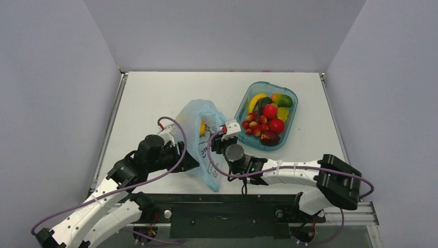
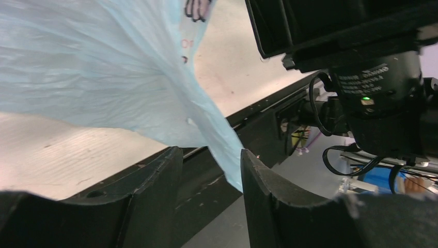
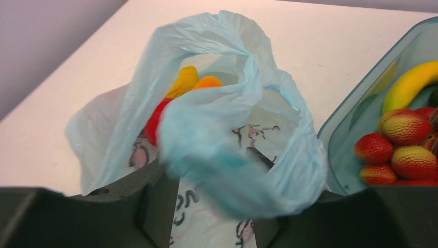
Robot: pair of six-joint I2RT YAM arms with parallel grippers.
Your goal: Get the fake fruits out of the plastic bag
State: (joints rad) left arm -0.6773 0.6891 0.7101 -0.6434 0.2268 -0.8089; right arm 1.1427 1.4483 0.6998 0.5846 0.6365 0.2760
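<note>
Light-blue plastic bag [image 1: 204, 155] is lying on the table [image 1: 155, 93] between our arms, beside the tub [image 1: 240, 111]. At our left wrist the left gripper [image 2: 210, 152] is standing open, film hanging between its fingers. At our right wrist the right gripper [image 3: 209, 170] is straddling bunched film, grip unclear to us, fake fruits [image 3: 185, 82] sitting inside.

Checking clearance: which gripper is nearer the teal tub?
Right. The right gripper sits at the plastic bag's tub-side edge, just short of the teal tub's near corner. The left gripper is across the bag, at its near tail.
</note>
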